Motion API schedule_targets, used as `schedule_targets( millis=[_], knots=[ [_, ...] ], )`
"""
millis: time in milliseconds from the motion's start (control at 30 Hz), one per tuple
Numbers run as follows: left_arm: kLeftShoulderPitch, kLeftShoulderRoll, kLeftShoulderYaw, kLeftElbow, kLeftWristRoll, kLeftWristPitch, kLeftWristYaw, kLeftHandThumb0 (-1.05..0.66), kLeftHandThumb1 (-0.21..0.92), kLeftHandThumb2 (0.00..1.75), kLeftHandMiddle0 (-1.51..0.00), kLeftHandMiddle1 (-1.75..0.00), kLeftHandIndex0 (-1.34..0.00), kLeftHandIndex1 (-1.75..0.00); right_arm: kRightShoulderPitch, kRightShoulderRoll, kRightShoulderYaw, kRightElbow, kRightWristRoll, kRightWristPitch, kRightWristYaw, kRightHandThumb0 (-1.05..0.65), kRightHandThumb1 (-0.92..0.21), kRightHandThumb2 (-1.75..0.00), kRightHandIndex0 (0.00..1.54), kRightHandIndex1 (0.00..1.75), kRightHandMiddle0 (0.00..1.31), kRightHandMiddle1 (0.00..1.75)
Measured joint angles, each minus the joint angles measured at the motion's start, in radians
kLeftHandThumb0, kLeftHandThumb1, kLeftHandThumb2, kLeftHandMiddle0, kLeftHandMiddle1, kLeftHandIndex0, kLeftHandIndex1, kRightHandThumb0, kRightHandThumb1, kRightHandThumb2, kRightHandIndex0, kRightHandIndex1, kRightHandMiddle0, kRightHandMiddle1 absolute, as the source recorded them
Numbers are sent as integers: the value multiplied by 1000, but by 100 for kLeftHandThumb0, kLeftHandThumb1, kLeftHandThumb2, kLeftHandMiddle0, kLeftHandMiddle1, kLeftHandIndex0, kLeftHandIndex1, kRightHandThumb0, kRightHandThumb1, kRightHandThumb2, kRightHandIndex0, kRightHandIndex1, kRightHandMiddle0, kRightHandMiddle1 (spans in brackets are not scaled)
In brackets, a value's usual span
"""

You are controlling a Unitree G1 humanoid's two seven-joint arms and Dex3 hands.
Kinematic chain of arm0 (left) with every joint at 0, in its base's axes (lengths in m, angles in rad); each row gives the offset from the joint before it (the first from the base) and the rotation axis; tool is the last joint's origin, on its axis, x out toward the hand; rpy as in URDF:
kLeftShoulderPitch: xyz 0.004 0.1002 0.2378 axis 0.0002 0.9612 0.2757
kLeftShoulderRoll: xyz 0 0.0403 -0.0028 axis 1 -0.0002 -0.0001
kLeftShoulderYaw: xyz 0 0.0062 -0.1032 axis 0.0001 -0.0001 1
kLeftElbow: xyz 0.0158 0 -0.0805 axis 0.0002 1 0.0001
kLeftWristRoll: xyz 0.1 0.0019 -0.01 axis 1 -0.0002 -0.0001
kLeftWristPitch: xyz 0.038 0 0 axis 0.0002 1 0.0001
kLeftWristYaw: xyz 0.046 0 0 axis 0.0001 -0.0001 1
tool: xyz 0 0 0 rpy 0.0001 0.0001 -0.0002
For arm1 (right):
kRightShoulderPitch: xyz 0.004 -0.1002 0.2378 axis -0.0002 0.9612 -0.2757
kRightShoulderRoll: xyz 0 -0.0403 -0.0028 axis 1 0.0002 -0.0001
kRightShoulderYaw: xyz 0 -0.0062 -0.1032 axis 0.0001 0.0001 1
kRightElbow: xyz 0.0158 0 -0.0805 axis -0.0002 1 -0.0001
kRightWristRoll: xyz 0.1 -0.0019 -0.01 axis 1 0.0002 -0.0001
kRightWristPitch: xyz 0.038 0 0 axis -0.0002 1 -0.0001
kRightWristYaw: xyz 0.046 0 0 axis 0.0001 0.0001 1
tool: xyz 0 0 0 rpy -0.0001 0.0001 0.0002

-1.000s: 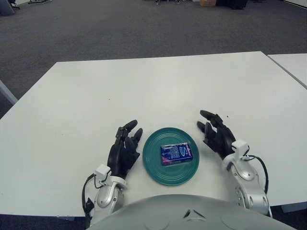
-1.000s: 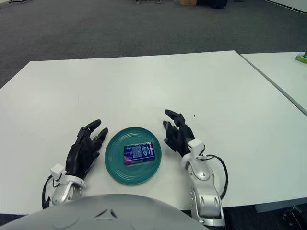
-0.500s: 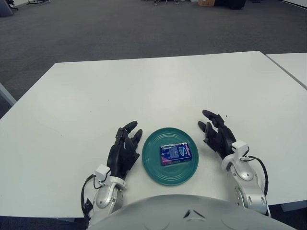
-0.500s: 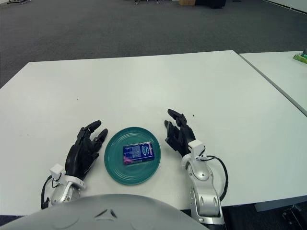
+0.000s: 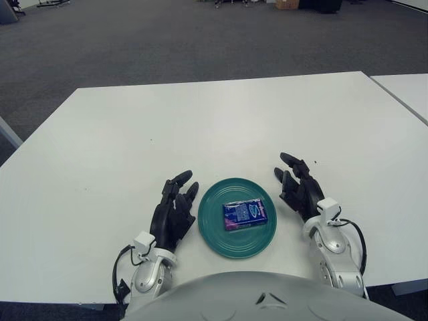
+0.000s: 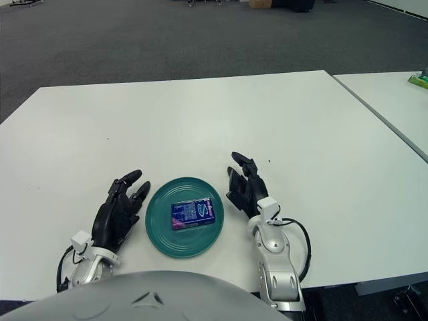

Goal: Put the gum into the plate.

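A blue pack of gum [image 5: 245, 215] lies flat in the middle of a teal plate [image 5: 214, 231] near the front edge of the white table [image 5: 214, 127]. My left hand [image 5: 174, 208] shows just left of the plate, fingers spread and holding nothing. On the plate's right side my right hand [image 5: 299, 186] is open too, fingers relaxed and pointing away from me. Neither hand touches the gum.
A second white table [image 5: 408, 90] stands close on the right, with a narrow gap between the two. A small green object [image 6: 418, 81] lies on it at the far right edge. Grey carpet stretches beyond the table.
My right hand has drawn slightly back toward me and a little nearer the plate. The left hand, plate and gum have stayed in place.
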Motion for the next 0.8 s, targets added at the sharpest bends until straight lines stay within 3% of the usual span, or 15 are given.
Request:
schedule_targets(
  millis=[333,533,800],
  knots=[
    [0,-7,3,2,-2,0,3,-102,92,92,-48,-11,-6,-98,11,2,11,41,-2,-45,-19,-79,-92,-98,44,4,0,58],
    [0,-13,5,2,-1,-3,8,-103,92,92,-50,-12,-8,-99,50,12,56,86,-45,-172,-55,-82,-92,-99,42,2,0,52],
    [1,-17,15,11,7,-22,15,-102,92,92,-54,-14,-10,-102,74,32,91,127,-65,-280,-87,-81,-92,-95,41,1,0,47]
  ],
)
